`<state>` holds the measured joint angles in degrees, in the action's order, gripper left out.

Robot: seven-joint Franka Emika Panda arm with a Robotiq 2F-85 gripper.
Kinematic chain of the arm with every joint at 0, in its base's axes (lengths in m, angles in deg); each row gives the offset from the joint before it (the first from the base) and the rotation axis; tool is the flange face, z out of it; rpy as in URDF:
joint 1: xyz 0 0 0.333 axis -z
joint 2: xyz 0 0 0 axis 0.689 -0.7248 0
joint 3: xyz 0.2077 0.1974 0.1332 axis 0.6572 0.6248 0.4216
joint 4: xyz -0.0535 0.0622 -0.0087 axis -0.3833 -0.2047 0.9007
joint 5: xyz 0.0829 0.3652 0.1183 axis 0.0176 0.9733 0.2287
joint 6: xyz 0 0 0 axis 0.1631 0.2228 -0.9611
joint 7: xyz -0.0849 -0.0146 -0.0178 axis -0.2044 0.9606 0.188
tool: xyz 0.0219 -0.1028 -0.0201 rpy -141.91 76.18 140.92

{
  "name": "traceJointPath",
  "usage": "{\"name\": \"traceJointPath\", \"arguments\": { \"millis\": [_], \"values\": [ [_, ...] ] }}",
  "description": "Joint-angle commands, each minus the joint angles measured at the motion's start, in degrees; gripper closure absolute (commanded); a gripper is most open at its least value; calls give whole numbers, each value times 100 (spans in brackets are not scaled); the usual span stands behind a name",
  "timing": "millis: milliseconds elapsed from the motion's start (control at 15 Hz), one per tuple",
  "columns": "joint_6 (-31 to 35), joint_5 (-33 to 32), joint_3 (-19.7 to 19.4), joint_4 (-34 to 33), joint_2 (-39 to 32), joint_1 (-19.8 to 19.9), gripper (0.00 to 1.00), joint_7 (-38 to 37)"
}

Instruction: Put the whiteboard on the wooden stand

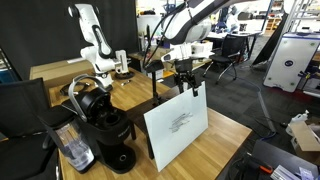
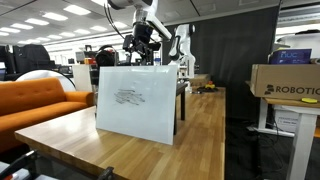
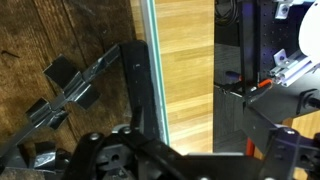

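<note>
The whiteboard (image 1: 176,126) stands upright and slightly tilted on the light wooden table, with a dark scribble near its centre; it also shows in an exterior view (image 2: 133,100). In the wrist view I see only its thin top edge (image 3: 150,60). My gripper (image 1: 189,86) (image 2: 143,50) is at the board's top edge. Its jaws (image 3: 192,110) are spread, one finger right beside the edge and the other well apart. The dark wooden stand (image 1: 134,114) (image 2: 181,100) is just behind the board and mostly hidden by it.
A black coffee machine (image 1: 104,125) stands on the table (image 1: 225,135) beside the board. A second white robot arm (image 1: 92,35) is on a far table. An orange sofa (image 2: 35,100) and a cardboard box (image 2: 288,82) flank the table (image 2: 205,140).
</note>
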<state>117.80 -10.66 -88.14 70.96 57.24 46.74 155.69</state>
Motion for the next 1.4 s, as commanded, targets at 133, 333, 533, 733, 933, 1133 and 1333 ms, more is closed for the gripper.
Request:
{"name": "traceJointPath", "arguments": {
  "millis": [133,333,533,733,933,1133,1333],
  "values": [
    [149,-269,82,630,487,77,0,534],
    [184,-298,66,858,644,63,0,729],
    [226,-312,52,981,718,52,0,828],
    [354,-316,41,1029,730,49,0,843],
    [554,-362,36,1050,687,52,0,835],
    [762,-413,32,1108,651,57,0,845],
    [863,-427,31,1163,639,60,0,864]
  ]
}}
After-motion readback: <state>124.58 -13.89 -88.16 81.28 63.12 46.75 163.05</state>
